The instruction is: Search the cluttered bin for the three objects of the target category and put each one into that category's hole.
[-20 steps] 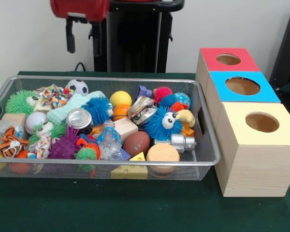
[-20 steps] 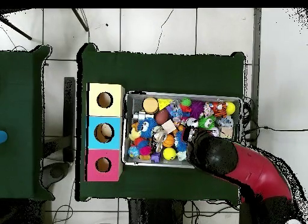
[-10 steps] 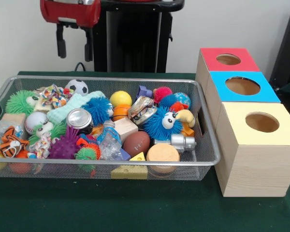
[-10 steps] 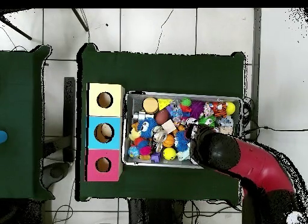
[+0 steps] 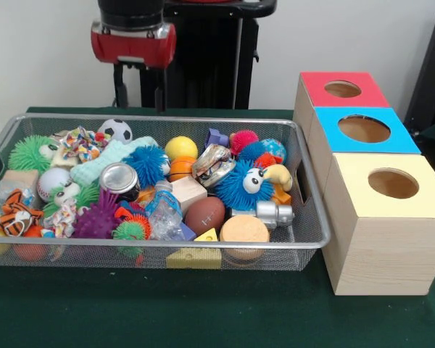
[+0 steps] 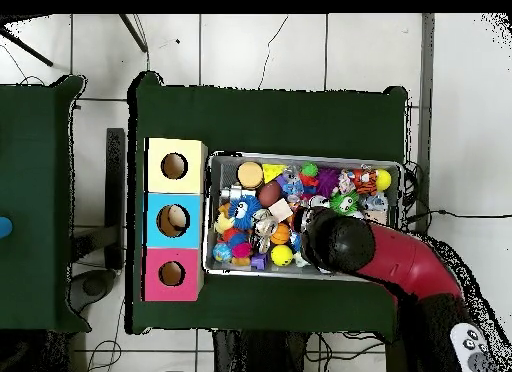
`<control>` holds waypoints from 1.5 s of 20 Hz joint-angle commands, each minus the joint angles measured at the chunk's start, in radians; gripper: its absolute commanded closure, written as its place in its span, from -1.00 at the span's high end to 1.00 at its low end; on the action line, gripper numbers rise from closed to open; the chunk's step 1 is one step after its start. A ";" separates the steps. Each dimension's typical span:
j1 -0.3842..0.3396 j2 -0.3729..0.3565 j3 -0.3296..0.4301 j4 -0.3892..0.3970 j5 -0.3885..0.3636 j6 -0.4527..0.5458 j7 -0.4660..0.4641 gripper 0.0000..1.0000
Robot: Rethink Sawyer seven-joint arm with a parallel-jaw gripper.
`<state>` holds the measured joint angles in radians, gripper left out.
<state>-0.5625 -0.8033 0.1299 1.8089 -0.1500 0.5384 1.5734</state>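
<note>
A wire mesh bin (image 5: pixel 159 118) holds a heap of toys: a soccer ball (image 5: pixel 115 130), a yellow ball (image 5: pixel 180 148), a small basketball (image 5: pixel 180 169), a brown football (image 5: pixel 204 214), a baseball (image 5: pixel 53 181), a blue fuzzy creature (image 5: pixel 243 185) and a crushed can (image 5: pixel 119 178). My gripper (image 5: pixel 139 98) hangs open and empty above the bin's far rim, near the soccer ball. In the overhead view the arm's head (image 6: pixel 340 243) hides the gripper over the bin (image 6: pixel 300 156). Beside the bin stand three boxes with round holes: red (image 5: pixel 344 88), blue (image 5: pixel 364 129), yellow (image 5: pixel 393 183).
Wooden blocks (image 5: pixel 188 193), a yellow wedge (image 5: pixel 193 257), a round wooden disc (image 5: pixel 244 230), a tiger plush (image 5: pixel 14 212) and spiky balls (image 5: pixel 98 217) crowd the bin's front. Green cloth (image 5: pixel 203 312) covers the table. The boxes (image 6: pixel 173 220) line the bin's end.
The gripper has stayed over the same spot at the bin's far rim and dropped slightly, with the wrist turned. Nothing in the bin has moved.
</note>
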 commanded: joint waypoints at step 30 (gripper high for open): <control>-0.307 0.011 0.192 0.207 -0.098 -0.088 -0.044 1.00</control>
<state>-0.8446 -0.8381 0.2302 1.8666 -0.1628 0.5303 1.5734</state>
